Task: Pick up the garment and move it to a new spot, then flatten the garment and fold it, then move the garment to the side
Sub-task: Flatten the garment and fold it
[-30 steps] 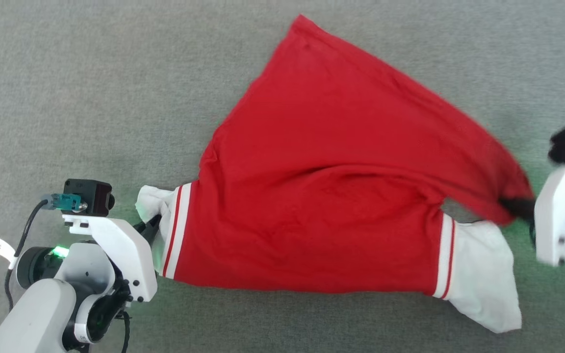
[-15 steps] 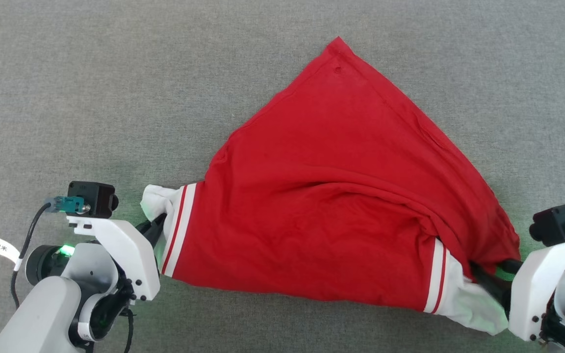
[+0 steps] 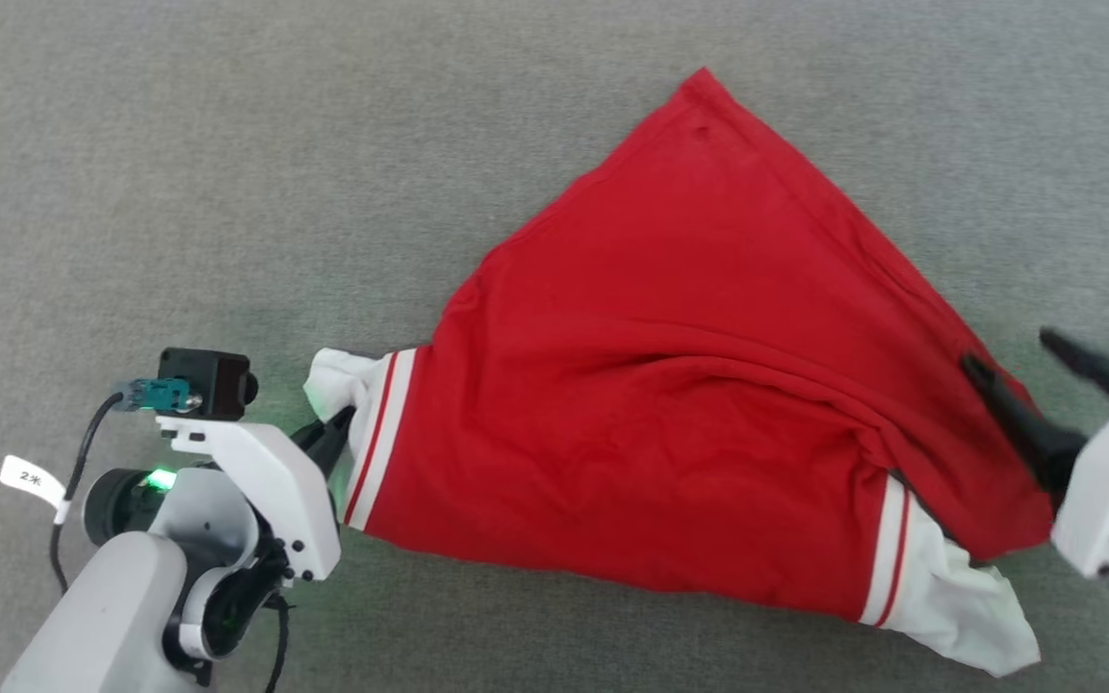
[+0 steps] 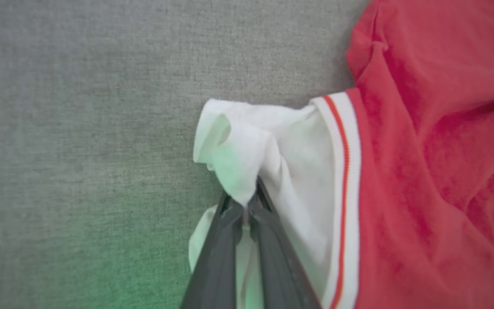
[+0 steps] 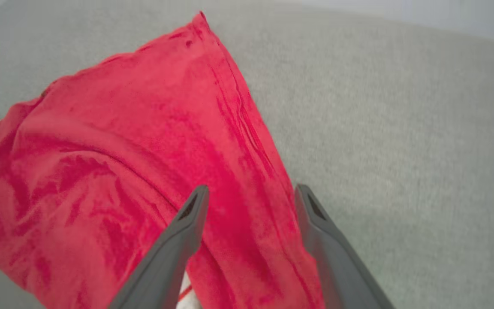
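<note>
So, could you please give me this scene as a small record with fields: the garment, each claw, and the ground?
ground: grey mat
garment: red, lying on the mat in a rough triangle, creased, not yet flat
left cuff: white, bunched, pinched at its end
right cuff: white, lying loose on the mat
left claw: shut on the left cuff
right claw: open, fingers apart at the garment's red right edge, holding nothing
</note>
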You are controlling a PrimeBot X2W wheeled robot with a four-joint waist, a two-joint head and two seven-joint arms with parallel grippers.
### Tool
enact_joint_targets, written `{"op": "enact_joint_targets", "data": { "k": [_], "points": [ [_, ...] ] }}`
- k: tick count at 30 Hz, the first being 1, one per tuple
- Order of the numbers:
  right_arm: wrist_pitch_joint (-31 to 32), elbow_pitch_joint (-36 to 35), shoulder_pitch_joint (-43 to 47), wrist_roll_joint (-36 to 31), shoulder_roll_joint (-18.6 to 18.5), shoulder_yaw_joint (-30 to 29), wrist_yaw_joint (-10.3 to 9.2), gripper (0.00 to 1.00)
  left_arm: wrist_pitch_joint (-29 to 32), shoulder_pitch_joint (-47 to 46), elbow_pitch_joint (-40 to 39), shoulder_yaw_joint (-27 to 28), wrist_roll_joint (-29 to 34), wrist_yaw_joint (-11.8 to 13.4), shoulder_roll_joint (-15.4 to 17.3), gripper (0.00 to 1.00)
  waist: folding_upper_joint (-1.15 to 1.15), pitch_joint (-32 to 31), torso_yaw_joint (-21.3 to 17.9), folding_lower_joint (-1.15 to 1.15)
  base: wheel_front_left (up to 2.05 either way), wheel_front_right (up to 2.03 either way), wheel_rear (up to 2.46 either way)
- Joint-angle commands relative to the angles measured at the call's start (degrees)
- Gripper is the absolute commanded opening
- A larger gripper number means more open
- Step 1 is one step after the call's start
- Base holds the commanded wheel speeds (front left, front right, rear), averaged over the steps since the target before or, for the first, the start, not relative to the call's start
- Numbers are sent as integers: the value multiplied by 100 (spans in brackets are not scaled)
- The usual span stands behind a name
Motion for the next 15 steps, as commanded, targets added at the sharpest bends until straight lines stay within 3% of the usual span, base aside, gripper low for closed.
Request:
{"op": "enact_joint_targets", "data": {
  "k": [1, 5, 15],
  "points": [
    [-88, 61, -231, -89, -76, 94, 1, 100, 0, -52, 66, -62, -11, -39, -61, 0, 0, 37, 101, 0, 0, 0, 0],
    [-329, 481, -916, -107, -222, 436, 1, 100, -23, -171, 120, -187, 34, -120, -155, 0, 0, 105, 334, 0, 0, 0, 0],
    [-927, 2349, -2707, 128, -710, 1434, 1, 100, -75, -520, 394, -444, 71, -393, -433, 0, 0, 292, 1028, 0, 0, 0, 0]
  ]
}}
